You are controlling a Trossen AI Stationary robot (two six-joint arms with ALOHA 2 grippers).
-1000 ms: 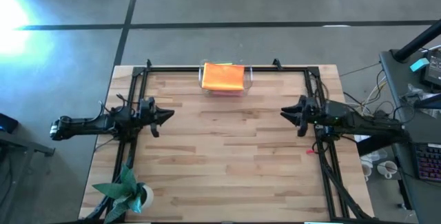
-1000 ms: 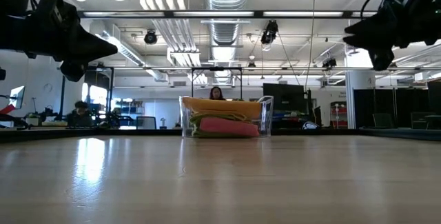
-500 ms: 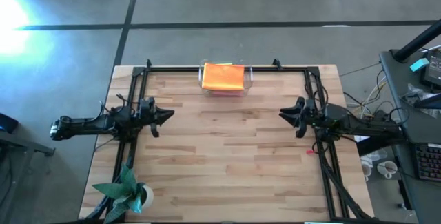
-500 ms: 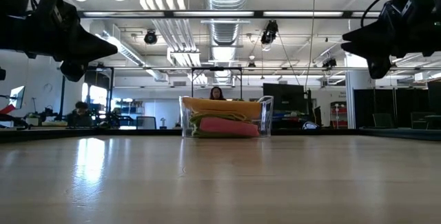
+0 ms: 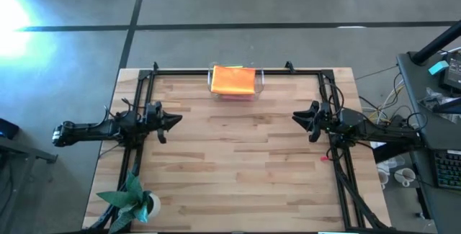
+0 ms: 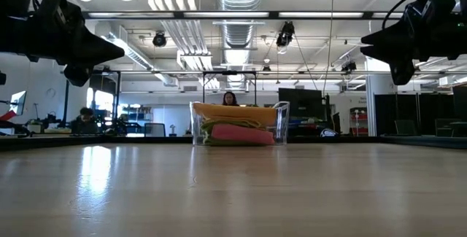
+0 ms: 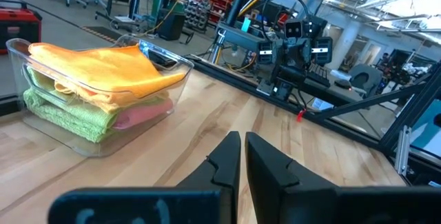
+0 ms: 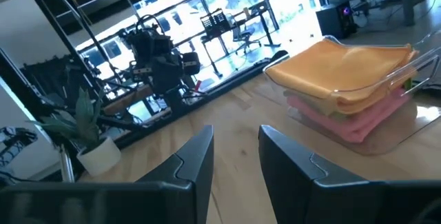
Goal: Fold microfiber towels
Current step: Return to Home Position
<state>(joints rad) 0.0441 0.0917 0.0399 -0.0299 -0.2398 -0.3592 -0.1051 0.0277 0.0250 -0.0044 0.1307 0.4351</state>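
Slightly spread, empty right gripper [image 5: 298, 118] has edged inward. The left gripper [image 5: 173, 119], nearly pressed together, sits opposite. The folded bright microfiber towels [image 5: 233, 80], orange on top, lie stacked in the clear rectangular plastic bin [image 5: 261, 80], well ahead, between both. Folding looks finished.

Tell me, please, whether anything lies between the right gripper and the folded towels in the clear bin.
Nothing visible does. The right gripper hovers at the right side, and only bare tabletop lies between it and the clear bin holding the towels at the far edge.
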